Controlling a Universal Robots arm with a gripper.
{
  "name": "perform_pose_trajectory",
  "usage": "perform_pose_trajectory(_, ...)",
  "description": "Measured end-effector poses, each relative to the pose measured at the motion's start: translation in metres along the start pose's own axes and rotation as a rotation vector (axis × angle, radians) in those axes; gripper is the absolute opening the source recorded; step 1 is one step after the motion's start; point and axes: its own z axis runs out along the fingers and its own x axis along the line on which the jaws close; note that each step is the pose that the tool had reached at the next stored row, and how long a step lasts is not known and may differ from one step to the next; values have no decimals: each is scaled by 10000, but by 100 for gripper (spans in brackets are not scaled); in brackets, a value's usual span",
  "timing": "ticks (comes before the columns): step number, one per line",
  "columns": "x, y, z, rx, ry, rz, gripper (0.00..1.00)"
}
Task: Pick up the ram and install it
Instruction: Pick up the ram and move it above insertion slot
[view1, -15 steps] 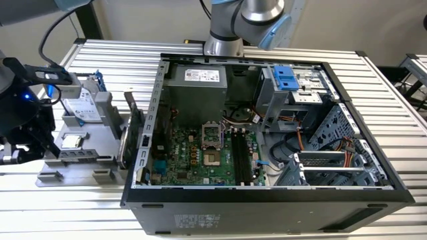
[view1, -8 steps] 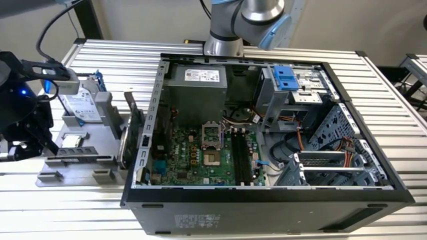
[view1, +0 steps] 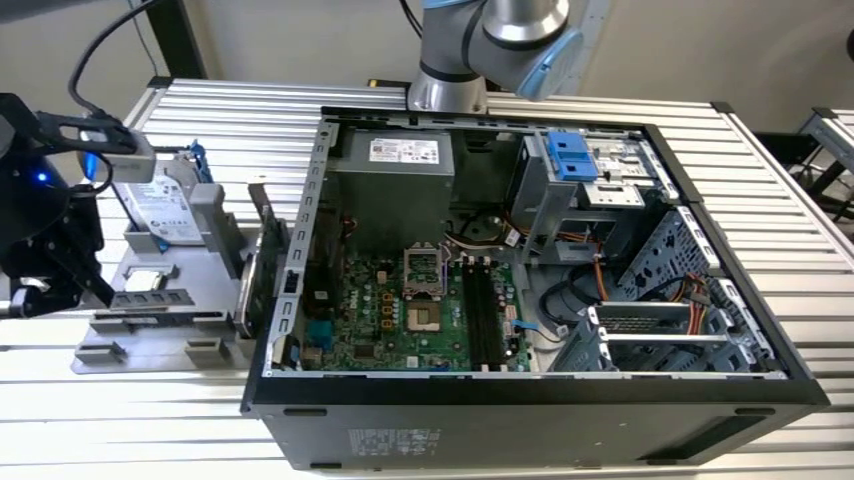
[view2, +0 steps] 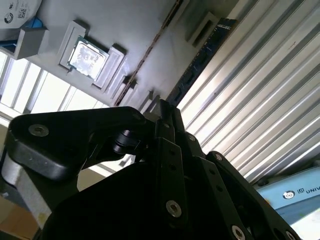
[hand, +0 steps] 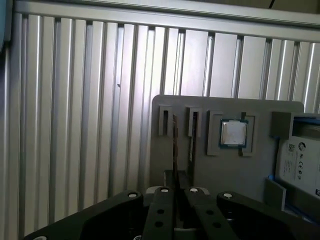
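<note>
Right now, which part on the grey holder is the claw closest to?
The ram, thin sticks standing on edge straight ahead of the gripper; the silver chip and the drive sit farther aside.

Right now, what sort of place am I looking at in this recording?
Probably a robotics lab bench set up for computer assembly: an open desktop case lies on a ribbed aluminium table with the arm's base beside it, and a grey fixture tray holds a processor chip.
</note>
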Motion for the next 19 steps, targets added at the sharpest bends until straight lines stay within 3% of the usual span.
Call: perform_pose_trajectory(19, -7, 1, -162, 5, -72, -1, 0)
